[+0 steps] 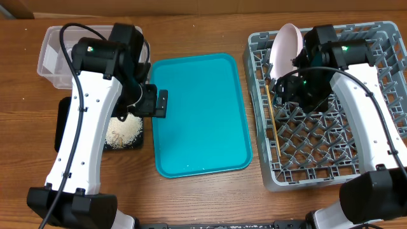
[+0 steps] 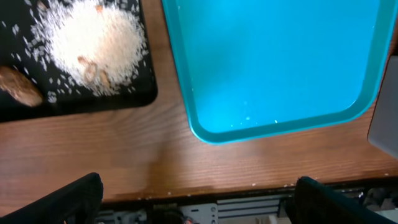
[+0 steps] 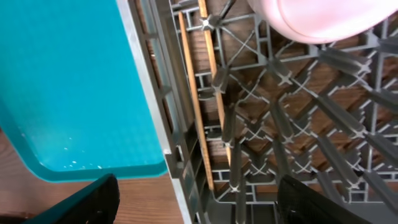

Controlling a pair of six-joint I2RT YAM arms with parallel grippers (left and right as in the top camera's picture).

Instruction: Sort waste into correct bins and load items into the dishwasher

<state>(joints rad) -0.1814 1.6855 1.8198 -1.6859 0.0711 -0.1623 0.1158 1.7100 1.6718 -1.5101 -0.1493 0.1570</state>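
The black tray (image 1: 63, 124) holds a pile of white rice (image 1: 124, 132), also in the left wrist view (image 2: 93, 40) with a small brown lump (image 2: 22, 90) beside it. My left gripper (image 1: 158, 104) is open and empty (image 2: 199, 202) between the black tray and the teal tray. The grey dish rack (image 1: 331, 159) holds a pale bowl (image 1: 286, 46) on edge at its back left and two wooden chopsticks (image 1: 275, 124) along its left wall. My right gripper (image 1: 287, 88) is open and empty (image 3: 199, 202) above the chopsticks (image 3: 211, 81). The red wrapper, napkin, plate and cup are out of view.
A clear plastic tub (image 1: 52, 57) stands at the back left, partly under my left arm. A teal serving tray (image 1: 200, 114) lies in the middle with a few white specks near its front edge (image 2: 249, 119). The table's front edge shows at the bottom of the left wrist view.
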